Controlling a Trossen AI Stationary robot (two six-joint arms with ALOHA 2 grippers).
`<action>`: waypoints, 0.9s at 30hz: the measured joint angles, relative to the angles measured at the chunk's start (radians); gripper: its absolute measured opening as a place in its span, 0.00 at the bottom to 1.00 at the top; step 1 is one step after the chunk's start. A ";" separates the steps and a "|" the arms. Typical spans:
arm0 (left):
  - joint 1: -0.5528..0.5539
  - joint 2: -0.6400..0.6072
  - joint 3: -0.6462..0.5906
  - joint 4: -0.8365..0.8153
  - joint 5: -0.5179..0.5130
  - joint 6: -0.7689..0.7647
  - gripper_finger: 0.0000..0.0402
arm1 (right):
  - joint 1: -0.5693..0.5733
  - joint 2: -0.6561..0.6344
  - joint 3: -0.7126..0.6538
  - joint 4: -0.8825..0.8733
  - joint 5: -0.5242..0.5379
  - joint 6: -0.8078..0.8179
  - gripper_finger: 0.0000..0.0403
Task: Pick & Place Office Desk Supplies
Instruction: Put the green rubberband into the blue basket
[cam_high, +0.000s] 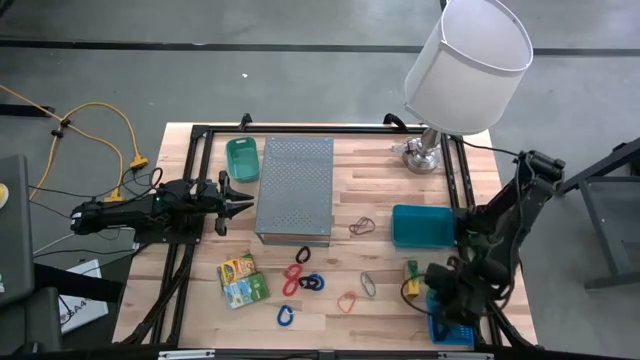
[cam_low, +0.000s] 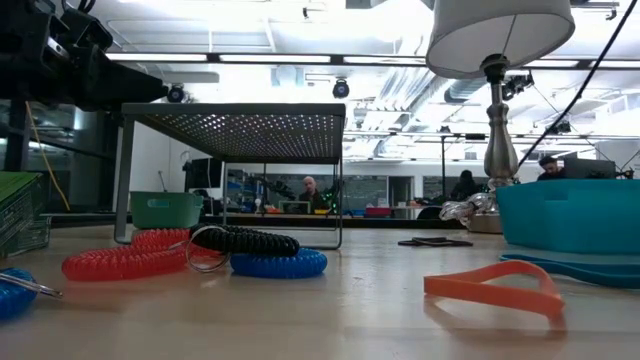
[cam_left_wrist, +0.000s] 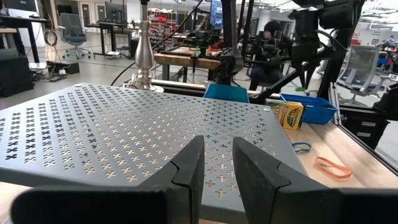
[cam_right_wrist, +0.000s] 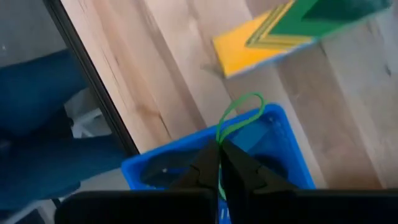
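My right gripper (cam_right_wrist: 219, 157) hangs at the table's near right corner, over a blue basket (cam_right_wrist: 283, 149), shut on a green rubber band (cam_right_wrist: 239, 115). A yellow-green packet (cam_right_wrist: 292, 28) lies on the wood just beyond the basket. My left gripper (cam_left_wrist: 217, 168) waits at the table's left side, level and a little open, pointing at the grey perforated box (cam_high: 295, 188) and touching nothing. Loose on the table lie two yellow-green packets (cam_high: 241, 280), red, black and blue coiled clips (cam_high: 303, 279), a blue loop (cam_high: 286, 316), a red band (cam_high: 347, 301) and a dark band (cam_high: 362, 228). My right gripper pinches the green rubber band between its two fingertips (cam_right_wrist: 208, 163), coming from above and pointing down. One end of the loop (cam_right_wrist: 222, 138) is in the pinch. The rest stands out slack past the tips, clear of the table, above the blue basket.
A teal bin (cam_high: 422, 225) sits near the right edge, a green bin (cam_high: 242, 158) beside the box's far left corner. A lamp with white shade (cam_high: 465, 55) stands at the far right. A black frame (cam_high: 195, 150) borders the table. The dark band lies between box and teal bin.
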 joint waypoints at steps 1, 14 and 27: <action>0.000 0.000 0.000 0.000 0.000 0.000 0.20 | 0.013 0.005 0.000 0.000 0.000 0.009 0.00; 0.000 0.000 0.000 0.000 0.000 0.000 0.20 | 0.106 0.134 0.000 0.048 -0.024 0.074 0.00; 0.000 0.000 0.000 0.000 0.000 0.000 0.20 | 0.112 0.186 0.000 0.072 -0.073 0.074 0.00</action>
